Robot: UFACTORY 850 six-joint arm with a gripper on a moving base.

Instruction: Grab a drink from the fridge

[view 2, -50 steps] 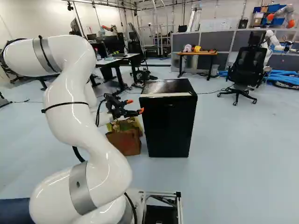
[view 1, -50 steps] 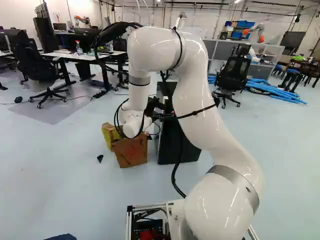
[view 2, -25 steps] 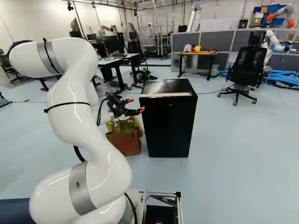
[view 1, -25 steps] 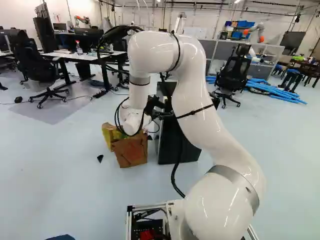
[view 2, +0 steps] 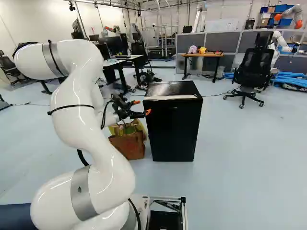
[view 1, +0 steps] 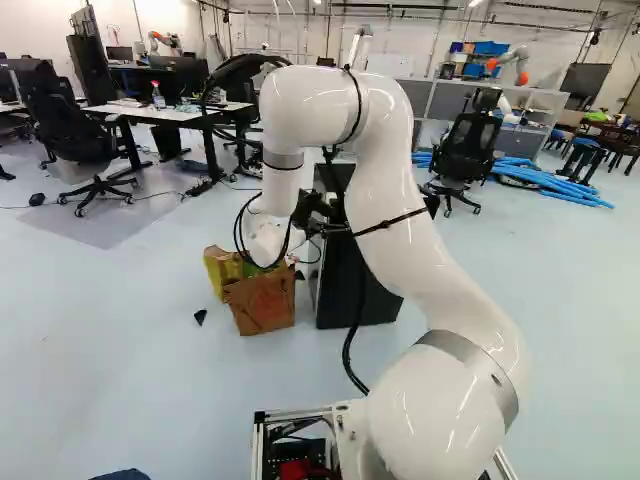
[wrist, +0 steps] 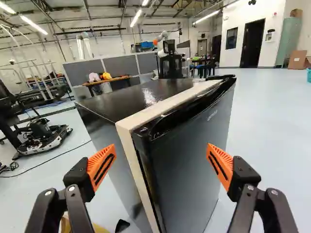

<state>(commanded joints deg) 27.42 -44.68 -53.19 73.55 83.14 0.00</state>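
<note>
Right base view has the black, boxy fridge (view 2: 173, 130) standing on the pale blue floor (view 2: 240, 163), near the middle. By its upper left edge I see the black two-fingered gripper with orange pads (view 2: 142, 107); the wrist view shows the fingers wide apart, the fridge ahead between them. A brown cardboard box (view 2: 127, 146) sits beside the fridge.

Glossy white arm (view 2: 91, 139) with grey bands (view 2: 83, 192) (and looping black cables (view 1: 347, 352)).

Saw a brown box (view 1: 262, 305) at near left, a white desk (view 1: 135, 111) far left, and an office chair (view 1: 468, 148) beside blue tubes (view 1: 573, 188) far right.
</note>
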